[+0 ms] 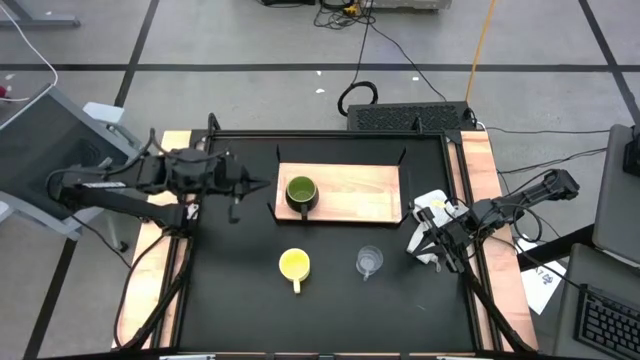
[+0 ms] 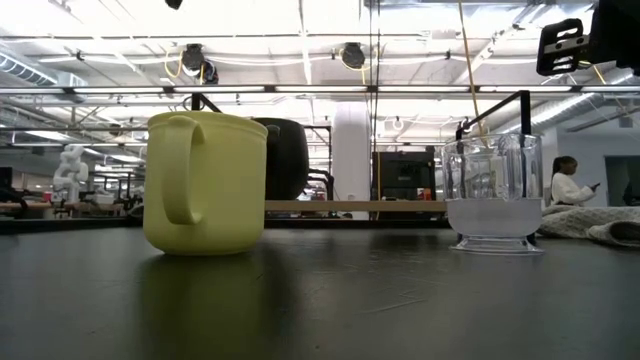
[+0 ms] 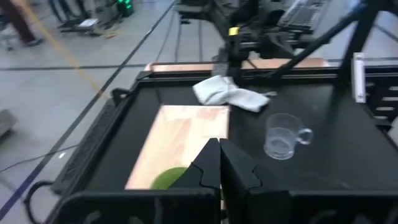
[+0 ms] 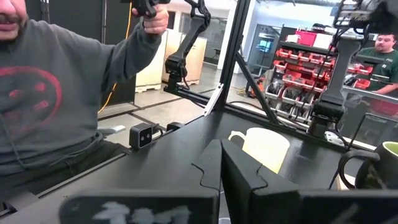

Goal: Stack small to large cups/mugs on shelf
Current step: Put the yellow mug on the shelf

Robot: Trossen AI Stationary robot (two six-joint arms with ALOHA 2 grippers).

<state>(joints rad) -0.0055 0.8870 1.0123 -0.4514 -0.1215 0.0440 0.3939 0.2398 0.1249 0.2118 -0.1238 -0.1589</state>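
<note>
While both arms hang off to the sides, the dark olive-green handled mug [image 1: 300, 192] stands upright on the flat light-brown wooden shelf board [image 1: 350, 192] with thin black corner brackets, at the board's left end in the high view. Bright yellow handled mug [image 1: 294, 265] sits upright on the black tabletop [image 1: 230, 300], in front of the board, apart from it. Small clear transparent handled cup [image 1: 369, 262] stands on the tabletop just right of the yellow mug, not touching it. Crumpled white cloth [image 1: 432, 205] lies at the table's right edge, beside the board's right end.

Left gripper [image 1: 262, 182] hovers over the left part of the table, near the board's left end, fingers pressed together, nothing held; left wrist view shows the two dark fingers [image 3: 208, 165] meeting tip to tip above the green mug. Right gripper [image 1: 413, 245] sits low at the right edge, just by the cloth and near the clear cup, fingers pressed together, empty. Person in a grey sweatshirt [image 4: 50, 93] stands beyond the table in the right wrist view.
</note>
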